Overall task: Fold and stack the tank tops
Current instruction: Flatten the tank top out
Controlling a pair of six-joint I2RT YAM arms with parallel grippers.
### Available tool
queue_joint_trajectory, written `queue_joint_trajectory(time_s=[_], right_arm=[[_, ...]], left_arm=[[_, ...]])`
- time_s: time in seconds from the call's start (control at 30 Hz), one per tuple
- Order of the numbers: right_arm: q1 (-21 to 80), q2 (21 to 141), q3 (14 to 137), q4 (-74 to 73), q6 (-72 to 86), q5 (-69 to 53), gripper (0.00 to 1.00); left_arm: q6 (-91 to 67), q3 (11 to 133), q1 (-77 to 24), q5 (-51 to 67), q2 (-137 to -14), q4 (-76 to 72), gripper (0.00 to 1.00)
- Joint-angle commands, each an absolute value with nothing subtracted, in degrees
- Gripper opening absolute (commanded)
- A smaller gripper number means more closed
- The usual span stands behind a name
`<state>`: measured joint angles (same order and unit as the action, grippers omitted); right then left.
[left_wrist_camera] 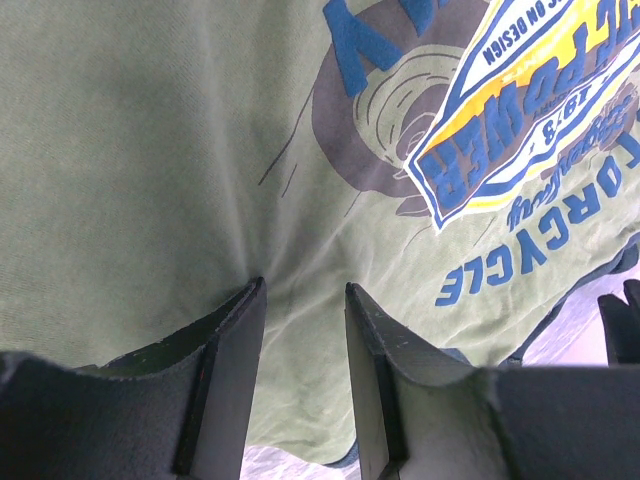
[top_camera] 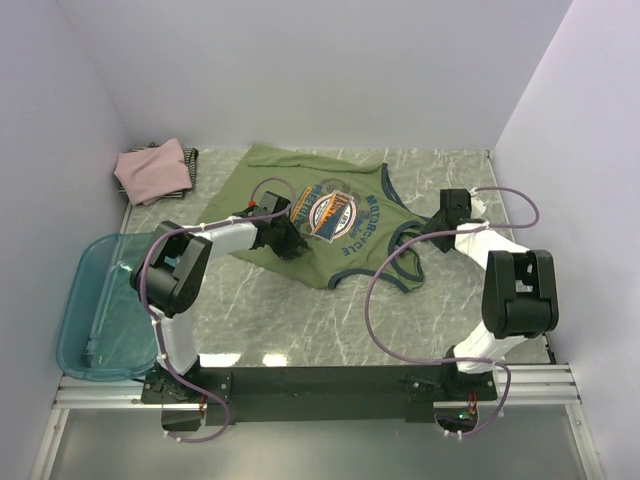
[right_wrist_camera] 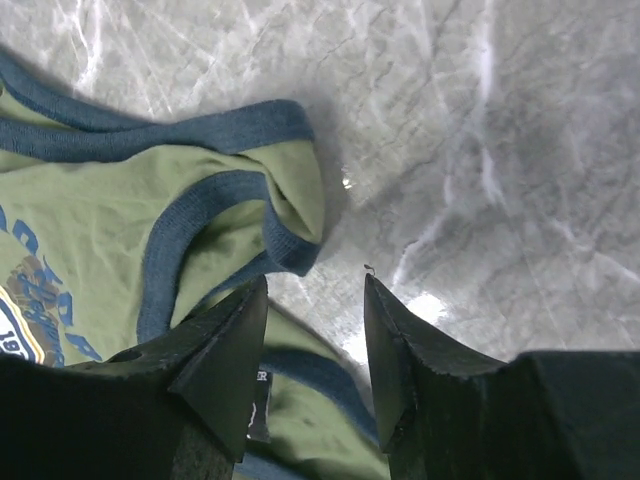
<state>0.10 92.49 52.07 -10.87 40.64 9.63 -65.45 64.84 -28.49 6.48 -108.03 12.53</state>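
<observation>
The olive-green tank top (top_camera: 260,165) lies spread on the marble table, chest graphic (top_camera: 332,213) facing up. My left gripper (top_camera: 288,238) is low over its near-left part. In the left wrist view that gripper (left_wrist_camera: 305,290) stands open, fingertips down at the green cloth (left_wrist_camera: 150,150), with nothing pinched between them. My right gripper (top_camera: 443,222) is at the shirt's right side. It (right_wrist_camera: 315,285) is open above a navy-trimmed strap (right_wrist_camera: 270,125) and bare table. A dusty-pink tank top (top_camera: 152,170) lies folded at the back left on a dark striped one (top_camera: 191,160).
A teal plastic bin (top_camera: 95,310) sits at the left near edge, partly off the marble table (top_camera: 300,320). White walls close in the back and both sides. The arm bases stand on a black rail (top_camera: 320,380) along the near edge.
</observation>
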Motion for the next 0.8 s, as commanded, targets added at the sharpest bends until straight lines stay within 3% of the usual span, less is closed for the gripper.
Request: queue_joint_trajectory(time_s=[0.0, 0.5, 0.63, 0.7, 0.77], right_arm=[[1.32, 93.51, 53.61, -9.93, 41.04, 10.72, 0.5], [1.41, 100.46, 62.75, -16.52, 38.5, 13.88, 0.48], [1.32, 102.39, 66.26, -19.42, 37.18, 15.38, 0.37], [1.32, 102.83, 67.5, -20.3, 36.74, 15.47, 0.19], [1.32, 101.87, 66.98, -20.48, 36.39, 15.47, 0.17]], left_arm=[[-64.07, 63.54, -29.18, 6.5, -107.23, 17.49, 0.44], [-63.99, 62.75, -29.09, 6.5, -106.61, 17.31, 0.44], [-63.72, 63.1, -29.18, 6.85, -106.52, 17.75, 0.44], [-63.37, 63.28, -29.18, 6.94, -106.52, 17.93, 0.44], [-63.28, 63.37, -29.09, 7.03, -106.61, 18.28, 0.44]])
